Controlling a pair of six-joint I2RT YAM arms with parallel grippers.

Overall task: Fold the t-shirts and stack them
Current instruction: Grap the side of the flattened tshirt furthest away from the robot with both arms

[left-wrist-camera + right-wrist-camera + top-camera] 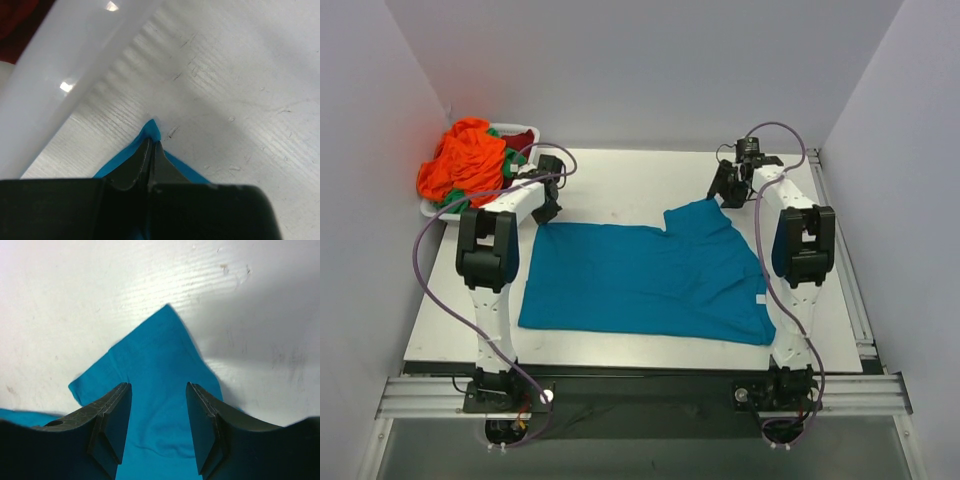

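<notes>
A teal-blue t-shirt (640,280) lies spread flat in the middle of the table. My left gripper (548,212) is shut on its far left corner (151,129), right at the table surface. My right gripper (725,190) is open above the shirt's far right corner, a sleeve (155,370), with its fingers (115,425) apart on either side of the cloth and holding nothing. Orange (465,160), green (512,160) and dark red (520,138) t-shirts lie heaped at the far left.
The heap sits in a white plastic tray (428,208) at the table's far left corner; its wall (60,70) stands close beside my left gripper. Grey walls close in the table on three sides.
</notes>
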